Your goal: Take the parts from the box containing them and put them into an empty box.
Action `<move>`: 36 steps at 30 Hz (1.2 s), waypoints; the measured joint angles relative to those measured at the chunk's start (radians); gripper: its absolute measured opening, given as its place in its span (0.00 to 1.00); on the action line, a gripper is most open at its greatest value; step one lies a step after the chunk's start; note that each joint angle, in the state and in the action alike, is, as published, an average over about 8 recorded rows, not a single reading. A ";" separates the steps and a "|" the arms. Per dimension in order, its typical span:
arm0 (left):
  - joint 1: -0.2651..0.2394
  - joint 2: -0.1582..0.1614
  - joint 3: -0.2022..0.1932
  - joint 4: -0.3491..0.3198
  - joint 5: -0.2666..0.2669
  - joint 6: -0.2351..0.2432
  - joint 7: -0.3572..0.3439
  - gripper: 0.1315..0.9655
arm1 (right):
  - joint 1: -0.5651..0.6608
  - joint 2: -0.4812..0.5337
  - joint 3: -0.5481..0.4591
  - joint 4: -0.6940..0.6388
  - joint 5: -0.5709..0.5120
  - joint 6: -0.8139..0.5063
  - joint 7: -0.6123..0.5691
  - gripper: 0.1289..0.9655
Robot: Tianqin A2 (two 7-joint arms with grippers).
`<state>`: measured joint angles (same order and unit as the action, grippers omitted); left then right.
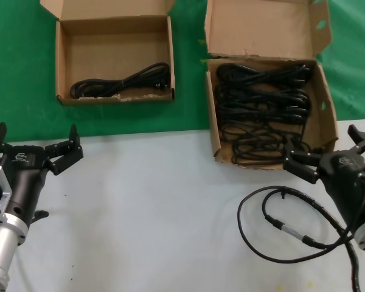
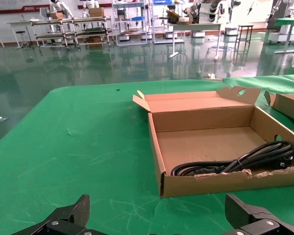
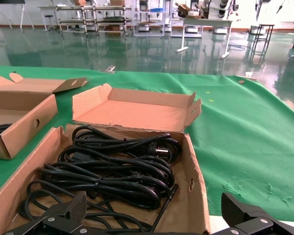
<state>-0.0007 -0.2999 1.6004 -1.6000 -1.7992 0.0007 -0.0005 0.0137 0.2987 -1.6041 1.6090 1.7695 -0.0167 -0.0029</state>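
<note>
The larger brown box (image 1: 212, 121) at the back right holds several coiled black power cords (image 1: 261, 109), shown close up in the right wrist view as cords (image 3: 112, 171) inside the box walls (image 3: 198, 196). The smaller squarish box (image 1: 115, 100) at the back left has one cord bundle (image 1: 121, 84) along its front wall; in the left wrist view that cord (image 2: 235, 164) lies in the box (image 2: 225, 183). My right gripper (image 1: 325, 143) hangs open over the larger box's front wall, and its jaws (image 3: 154, 205) hold nothing. My left gripper (image 1: 36, 132) is open and empty in front of the smaller box (image 2: 158, 210).
The smaller box stands on a green cloth (image 1: 18, 73) behind the white table top (image 1: 158, 213); the larger box stands across the cloth's edge, its front part over the white top. A thicker looped black cable with a silver connector (image 1: 274, 225) lies on the table by my right arm. Both lid flaps (image 1: 261, 27) stand open at the back.
</note>
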 joint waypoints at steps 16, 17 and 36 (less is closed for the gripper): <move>0.000 0.000 0.000 0.000 0.000 0.000 0.000 1.00 | 0.000 0.000 0.000 0.000 0.000 0.000 0.000 1.00; 0.000 0.000 0.000 0.000 0.000 0.000 0.000 1.00 | 0.000 0.000 0.000 0.000 0.000 0.000 0.000 1.00; 0.000 0.000 0.000 0.000 0.000 0.000 0.000 1.00 | 0.000 0.000 0.000 0.000 0.000 0.000 0.000 1.00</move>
<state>-0.0007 -0.2999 1.6004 -1.6000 -1.7992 0.0007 -0.0006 0.0137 0.2987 -1.6042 1.6090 1.7695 -0.0167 -0.0030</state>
